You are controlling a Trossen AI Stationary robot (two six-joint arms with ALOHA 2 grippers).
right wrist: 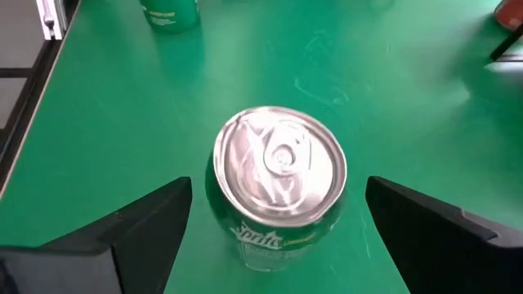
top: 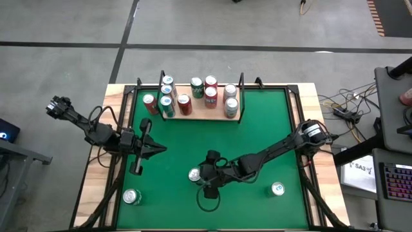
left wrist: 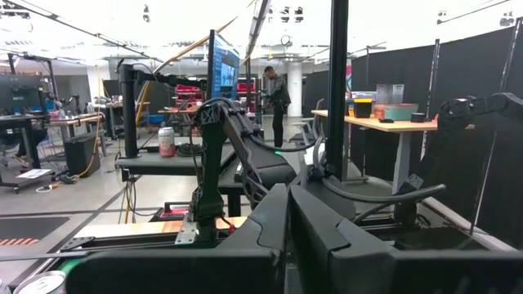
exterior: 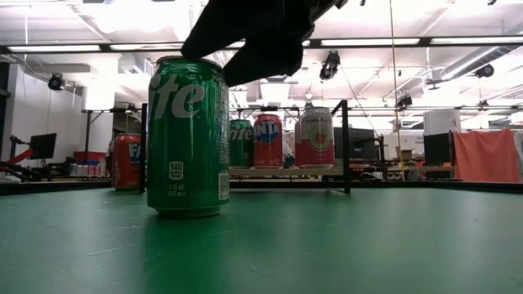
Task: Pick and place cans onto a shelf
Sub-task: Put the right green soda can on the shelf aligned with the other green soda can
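Observation:
A green can [right wrist: 280, 175] stands upright on its base on the green table, near the front centre [top: 195, 174]. My right gripper [right wrist: 278, 186] is open just above it, slanting down from the table's right, one finger [right wrist: 139, 229] on each side of the can top without touching. In the low view the can [exterior: 188, 135] stands under the dark gripper [exterior: 253, 41]. The shelf [top: 206, 116], a light-wood board at the far centre, carries several upright cans [top: 196, 87]. My left gripper [top: 156, 149] waits shut above the table's left side.
A red can [top: 149, 103] stands just left of the shelf. Two more cans stand on the table, one at the near left [top: 132, 196] and one at the near right [top: 278, 189]. A dark cable loop [top: 206, 203] hangs from my right gripper's wrist.

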